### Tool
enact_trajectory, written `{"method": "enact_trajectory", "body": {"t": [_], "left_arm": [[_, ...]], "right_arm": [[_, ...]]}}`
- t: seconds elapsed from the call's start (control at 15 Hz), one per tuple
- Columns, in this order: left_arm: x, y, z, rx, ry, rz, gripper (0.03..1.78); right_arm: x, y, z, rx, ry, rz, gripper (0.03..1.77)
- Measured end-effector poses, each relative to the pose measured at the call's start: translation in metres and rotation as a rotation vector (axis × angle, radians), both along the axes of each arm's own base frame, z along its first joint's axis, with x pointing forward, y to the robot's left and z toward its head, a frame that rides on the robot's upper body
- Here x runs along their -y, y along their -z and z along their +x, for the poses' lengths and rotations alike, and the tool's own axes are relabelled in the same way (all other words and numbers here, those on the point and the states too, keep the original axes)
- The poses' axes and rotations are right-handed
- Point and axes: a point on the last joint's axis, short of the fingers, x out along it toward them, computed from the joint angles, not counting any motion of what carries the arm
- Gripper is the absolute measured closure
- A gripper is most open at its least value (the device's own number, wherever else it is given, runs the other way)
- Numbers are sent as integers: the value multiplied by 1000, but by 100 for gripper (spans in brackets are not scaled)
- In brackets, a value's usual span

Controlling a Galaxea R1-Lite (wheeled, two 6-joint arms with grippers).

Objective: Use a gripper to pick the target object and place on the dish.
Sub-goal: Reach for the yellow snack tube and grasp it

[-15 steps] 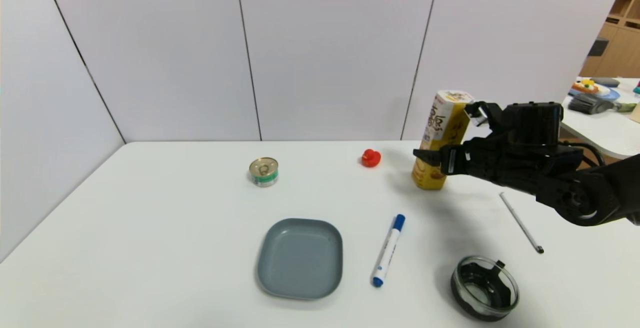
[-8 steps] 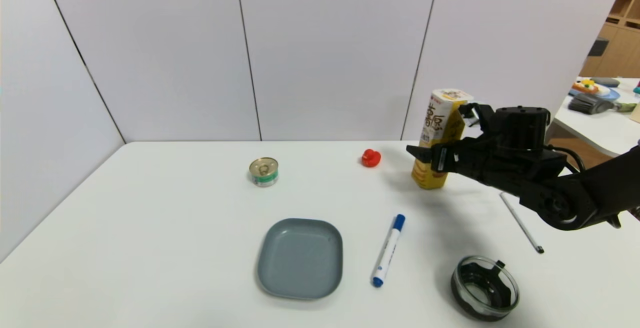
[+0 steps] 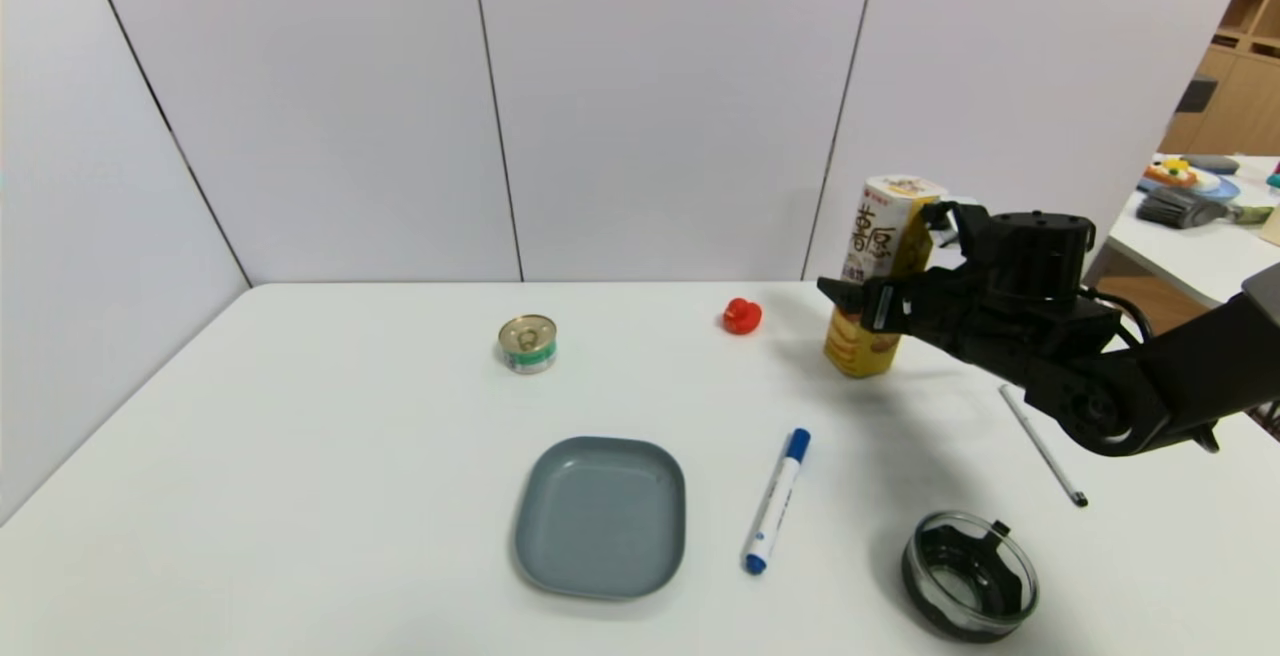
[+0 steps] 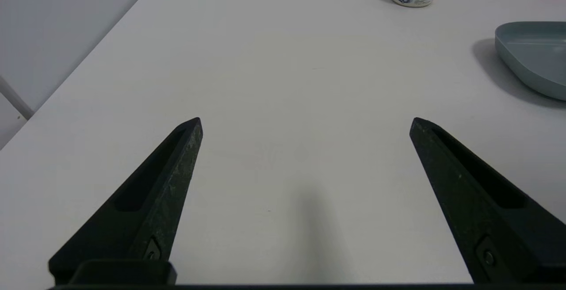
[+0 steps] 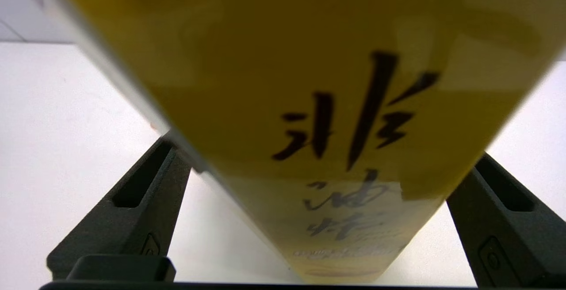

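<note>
Your right gripper [image 5: 316, 148] stands wide, jaws apart astride the hexagonal potato-chip box [image 3: 868, 336], far right on the table. Risk: if you close off-centre, one finger likely pushes the tall carton over before gripping.

Snack box [image 5: 353, 126]: top was cut off by the right wrist view's upper edge; lowest print too blurred to read.
Dish [image 4: 537, 60]: one side was cropped in the left wrist view.
Marker [image 3: 777, 501]: barrel lettering was too small to read.
</note>
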Motion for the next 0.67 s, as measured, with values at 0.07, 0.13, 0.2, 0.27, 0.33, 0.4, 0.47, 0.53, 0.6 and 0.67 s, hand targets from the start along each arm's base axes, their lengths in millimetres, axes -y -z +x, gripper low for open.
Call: {"method": "enact_trajectory", "body": {"t": [0.07, 0.13, 0.2, 0.27, 0.33, 0.4, 0.47, 0.53, 0.6, 0.67], "left_arm": [[0, 0, 0, 0, 0, 0, 12], [0, 0, 0, 0, 0, 0, 12], [0, 0, 0, 0, 0, 0, 12], [0, 0, 0, 0, 0, 0, 12], [0, 0, 0, 0, 0, 0, 12], [0, 0, 0, 0, 0, 0, 12], [0, 0, 0, 0, 0, 0, 12], [0, 0, 0, 0, 0, 0, 12], [0, 0, 0, 0, 0, 0, 12], [0, 0, 0, 0, 0, 0, 12]], "right_arm": [[0, 1, 1, -2, 2, 2, 9], [0, 2, 1, -4, 3, 4, 9], [0, 3, 2, -7, 3, 4, 9], [0, 4, 2, -9, 2, 4, 9], [0, 4, 3, -10, 1, 3, 9], [0, 5, 3, -12, 0, 2, 9], [-1, 5, 3, -12, -1, 2, 9], [-1, 5, 3, -10, -1, 2, 9], [-1, 5, 3, -7, -1, 3, 18], [-1, 5, 3, -3, -2, 3, 37]]}}
